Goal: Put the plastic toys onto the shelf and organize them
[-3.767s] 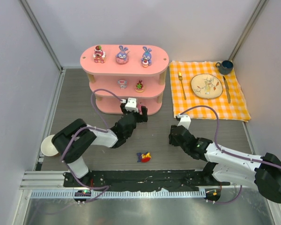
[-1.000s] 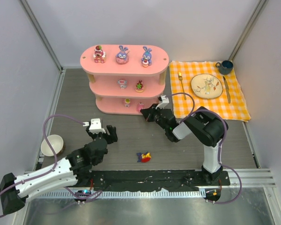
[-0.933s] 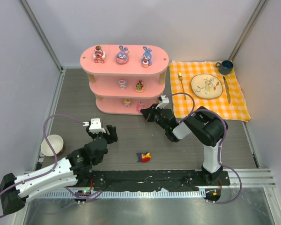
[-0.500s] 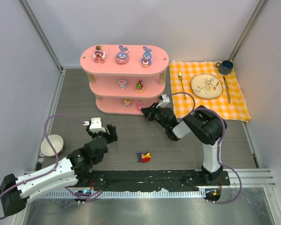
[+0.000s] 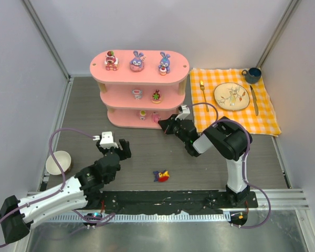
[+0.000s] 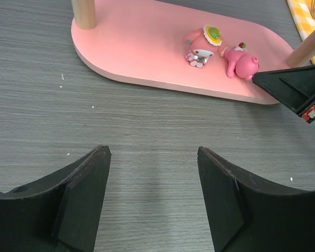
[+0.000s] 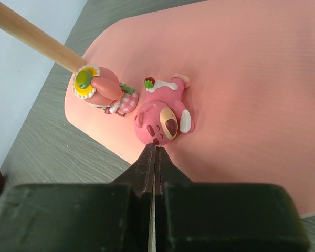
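Observation:
The pink three-tier shelf (image 5: 102, 71) holds three toys on top, two on the middle board and two on the bottom board. On the bottom board (image 7: 241, 68) a pink bear toy (image 7: 161, 118) lies tipped over beside a pink toy with a yellow hat (image 7: 102, 90); both also show in the left wrist view (image 6: 241, 61) (image 6: 203, 44). My right gripper (image 7: 154, 152) is shut and empty, its tips touching the fallen bear's head. A red-yellow-purple toy (image 5: 161, 175) lies on the table. My left gripper (image 6: 153, 157) is open and empty over bare table.
A white bowl (image 5: 58, 163) sits at the left edge. An orange checked cloth (image 5: 268, 113) at the right carries a plate (image 5: 231, 96), fork, knife and a dark cup (image 5: 252, 75). Wooden shelf posts (image 7: 34, 37) stand near the right gripper.
The right gripper has edged slightly closer to the shelf's bottom board. The left arm has drawn back from the shelf. The toys on the shelf stay put.

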`<action>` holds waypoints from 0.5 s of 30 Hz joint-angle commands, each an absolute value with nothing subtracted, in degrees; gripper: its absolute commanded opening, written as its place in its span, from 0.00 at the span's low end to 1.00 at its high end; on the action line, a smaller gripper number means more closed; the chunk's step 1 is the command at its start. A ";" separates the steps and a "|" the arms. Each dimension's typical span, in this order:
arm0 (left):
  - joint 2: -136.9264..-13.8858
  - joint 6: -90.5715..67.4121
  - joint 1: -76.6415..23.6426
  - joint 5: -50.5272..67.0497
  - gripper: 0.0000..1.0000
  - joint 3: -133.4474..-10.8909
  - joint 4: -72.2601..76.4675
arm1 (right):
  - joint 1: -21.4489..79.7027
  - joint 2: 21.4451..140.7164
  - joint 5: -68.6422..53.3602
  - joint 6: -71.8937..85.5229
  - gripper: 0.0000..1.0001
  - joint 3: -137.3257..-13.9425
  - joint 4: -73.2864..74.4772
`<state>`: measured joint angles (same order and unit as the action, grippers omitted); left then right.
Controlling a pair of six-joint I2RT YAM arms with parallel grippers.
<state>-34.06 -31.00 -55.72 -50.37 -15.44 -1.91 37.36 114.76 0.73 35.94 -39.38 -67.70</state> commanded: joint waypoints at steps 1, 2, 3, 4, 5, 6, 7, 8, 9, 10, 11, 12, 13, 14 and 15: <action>-33.31 -30.50 -55.37 -50.71 0.71 -14.94 0.70 | 37.35 114.79 -1.76 35.24 0.01 -42.01 -71.28; -33.31 -30.59 -55.28 -50.71 0.72 -15.03 0.70 | 37.35 114.87 -1.84 35.24 0.01 -42.19 -71.28; -33.31 -30.50 -55.28 -50.63 0.71 -14.94 0.70 | 37.35 114.96 -2.02 35.33 0.01 -42.27 -71.28; -33.40 -30.59 -55.28 -50.71 0.72 -14.85 0.70 | 37.35 115.05 -2.11 35.42 0.01 -42.36 -71.28; -33.40 -30.59 -55.28 -50.63 0.72 -14.94 0.70 | 37.35 115.14 -2.37 35.51 0.01 -42.54 -71.28; -33.31 -30.59 -55.20 -50.71 0.72 -14.85 0.70 | 37.35 115.14 -2.55 35.51 0.01 -42.63 -71.28; -33.31 -30.59 -55.20 -50.71 0.72 -14.94 0.70 | 37.35 115.31 -2.55 35.51 0.01 -42.71 -71.28; -33.31 -30.59 -55.20 -50.71 0.72 -14.85 0.70 | 37.35 115.40 -2.81 35.51 0.01 -42.80 -71.37; -33.22 -30.59 -55.20 -50.71 0.72 -14.85 0.70 | 37.35 115.40 -2.99 35.51 0.01 -42.89 -71.28; -33.31 -30.59 -55.11 -50.63 0.71 -14.85 0.70 | 37.35 115.57 -3.16 35.51 0.01 -42.98 -71.28; -33.22 -30.59 -55.11 -50.63 0.71 -14.85 0.70 | 37.35 115.58 -3.34 35.51 0.01 -43.15 -71.28; -33.14 -30.59 -55.11 -50.63 0.71 -14.77 0.70 | 37.27 115.66 -3.43 35.51 0.01 -43.24 -71.19; -33.22 -30.59 -55.02 -50.63 0.72 -14.77 0.70 | 37.44 115.66 -3.60 35.59 0.01 -43.24 -71.28; -33.05 -30.59 -55.02 -50.54 0.72 -14.77 0.70 | 37.44 115.75 -3.60 35.60 0.01 -43.33 -71.19; -33.13 -30.67 -55.02 -50.54 0.71 -14.77 0.70 | 37.44 115.84 -3.78 35.60 0.01 -43.24 -71.28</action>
